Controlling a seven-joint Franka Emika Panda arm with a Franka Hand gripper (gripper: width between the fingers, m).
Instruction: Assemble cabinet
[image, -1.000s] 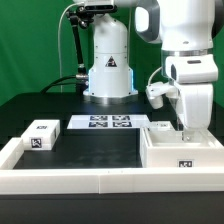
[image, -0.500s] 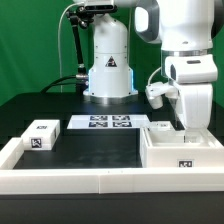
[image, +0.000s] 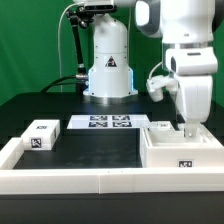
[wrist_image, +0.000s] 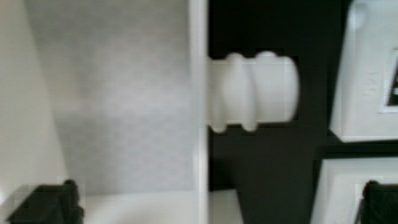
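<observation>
Ext view: bright, even overhead light, shadows soft, faint shade inside cabinet body (image: 165, 160). White arm shell (image: 190, 30) near blown out, little surface detail. Black table (image: 95, 150) swallows detail. Low res, tags slightly soft. Wrist view: very close, soft focus throughout. White panel (wrist_image: 107, 100) looks grainy, ribbed peg (wrist_image: 258, 92) has fuzzy edges, gripper fingers (wrist_image: 50, 205) are dark blurs.

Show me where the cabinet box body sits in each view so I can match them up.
Exterior view: the cabinet box body sits low on the exterior view's right, directly under the gripper.
Wrist view: it is the broad white surface next to the ribbed knob.
Shared landmark: the gripper, whose dark fingers show at the edge of the wrist view.
</observation>
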